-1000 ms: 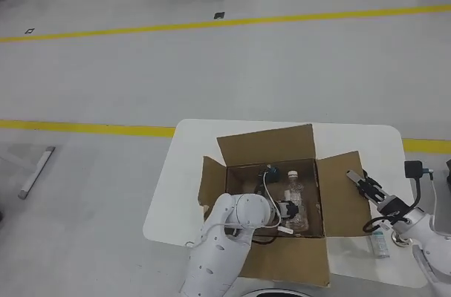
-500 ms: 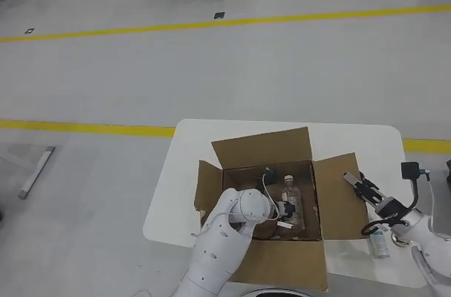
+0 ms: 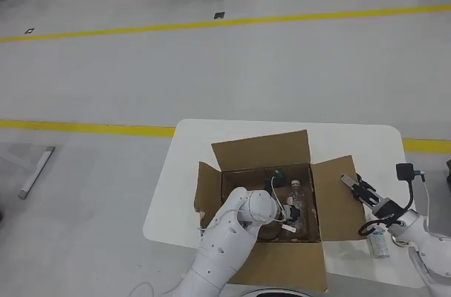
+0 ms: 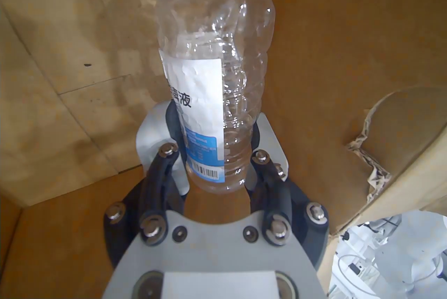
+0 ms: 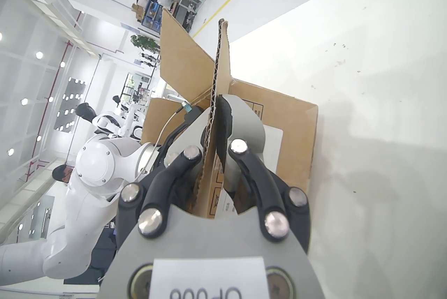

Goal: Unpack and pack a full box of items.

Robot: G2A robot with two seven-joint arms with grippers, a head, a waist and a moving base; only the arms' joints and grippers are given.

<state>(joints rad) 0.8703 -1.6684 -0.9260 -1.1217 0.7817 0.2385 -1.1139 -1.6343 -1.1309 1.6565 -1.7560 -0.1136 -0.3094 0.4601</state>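
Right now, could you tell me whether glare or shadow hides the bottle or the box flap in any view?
Left wrist view: small glints on the clear bottle, nothing hidden. Right wrist view: the white table is bright, yet the flap pinched in the right gripper stands out plainly. Top view: the box interior lies in shade, so the bottle looks faint there.

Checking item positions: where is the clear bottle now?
Top view: the clear bottle is inside the cardboard box, near its right wall, in the left gripper.
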